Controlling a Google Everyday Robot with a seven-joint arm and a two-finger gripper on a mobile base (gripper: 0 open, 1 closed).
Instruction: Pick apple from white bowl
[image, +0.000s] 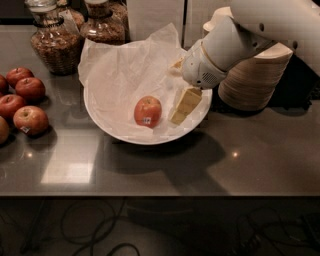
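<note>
The orange-red apple (148, 111) with a small white sticker lies on crumpled white tissue in the wide white bowl (107, 127) at the middle of the counter. My gripper (174, 93) hangs over the right side of the bowl, just right of the apple and apart from it. Its fingers are spread. One yellowish finger (185, 104) points down into the bowl beside the apple, and the tip of the other shows further back near the tissue. The gripper holds nothing. My white arm reaches in from the upper right.
Several darker red apples (22, 100) lie grouped at the left edge. Two glass jars (52, 42) stand behind the bowl at the back left. A stack of beige paper bowls (255, 80) stands right of the bowl, partly behind my arm. The counter's front edge runs below.
</note>
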